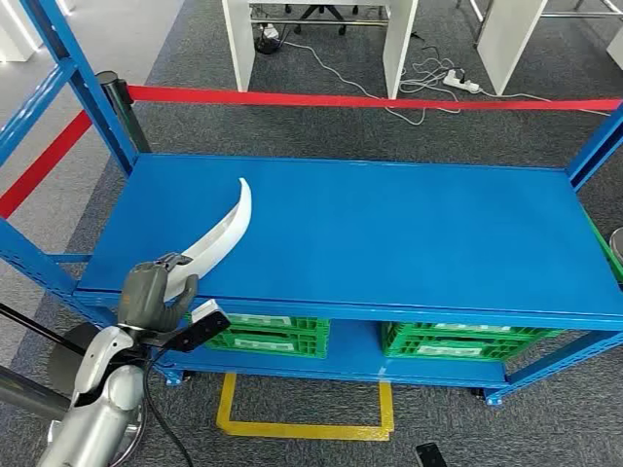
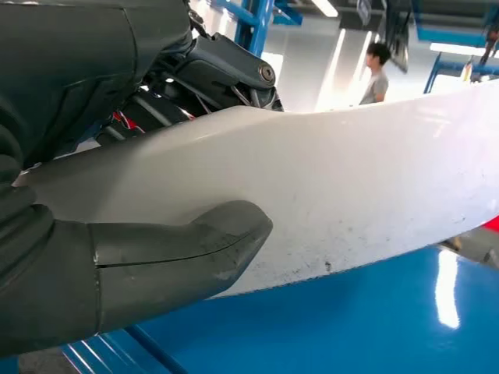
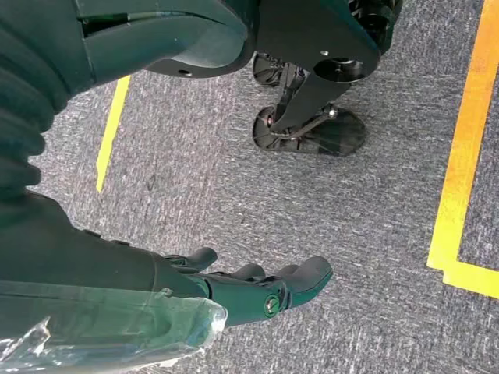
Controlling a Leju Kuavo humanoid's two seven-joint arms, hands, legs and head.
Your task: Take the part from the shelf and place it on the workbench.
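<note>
A long curved white part (image 1: 220,230) is held above the blue shelf top (image 1: 412,233), its tip pointing away from me. My left hand (image 1: 153,294) grips the near end of the part at the shelf's front left edge. In the left wrist view the thumb (image 2: 176,257) presses on the white part (image 2: 353,187) while the darker fingers wrap its other side. My right hand (image 3: 259,284) hangs beside my body over the grey carpet, fingers stretched out and holding nothing.
Green crates (image 1: 279,336) stand on the lower shelf. Blue uprights (image 1: 88,88) frame the shelf's corners. A red barrier tape (image 1: 367,100) runs behind the shelf. Yellow floor markings (image 1: 294,423) lie in front. A person (image 2: 376,74) stands far off.
</note>
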